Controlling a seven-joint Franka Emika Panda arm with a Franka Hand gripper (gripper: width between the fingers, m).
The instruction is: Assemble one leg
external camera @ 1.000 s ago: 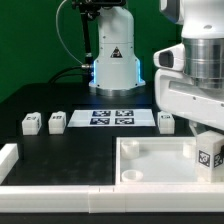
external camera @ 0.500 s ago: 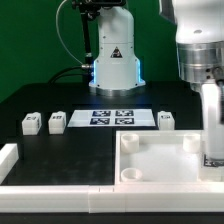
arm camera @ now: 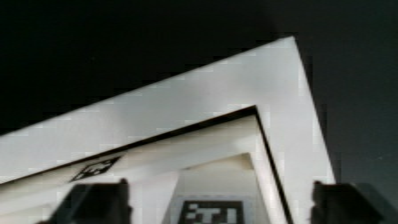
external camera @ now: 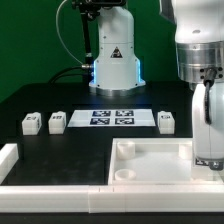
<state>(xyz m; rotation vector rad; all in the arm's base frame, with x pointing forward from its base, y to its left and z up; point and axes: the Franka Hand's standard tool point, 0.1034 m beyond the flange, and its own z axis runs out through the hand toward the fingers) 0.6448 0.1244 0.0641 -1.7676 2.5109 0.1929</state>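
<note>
The large white tray-like piece (external camera: 150,160) lies at the table's front, and its corner fills the wrist view (arm camera: 178,100). My gripper (external camera: 207,155) hangs upright over the tray's corner on the exterior view's right. In the wrist view one leg (arm camera: 214,207), white with a square tag, stands at that corner between my two dark fingers (arm camera: 93,203). A gap shows on each side of it, so the gripper (arm camera: 221,190) is open around it. Three more legs (external camera: 30,122) (external camera: 57,121) (external camera: 166,121) sit in a row on the black table.
The marker board (external camera: 112,118) lies between the loose legs, in front of the robot's base (external camera: 115,65). A white bar (external camera: 8,160) stands at the exterior view's front left. A white rail (external camera: 60,192) runs along the front edge.
A second ago the gripper stood broadside, with the tagged leg upright in the tray's corner at its fingers. It has since turned about a quarter turn and come down upright over that corner.
</note>
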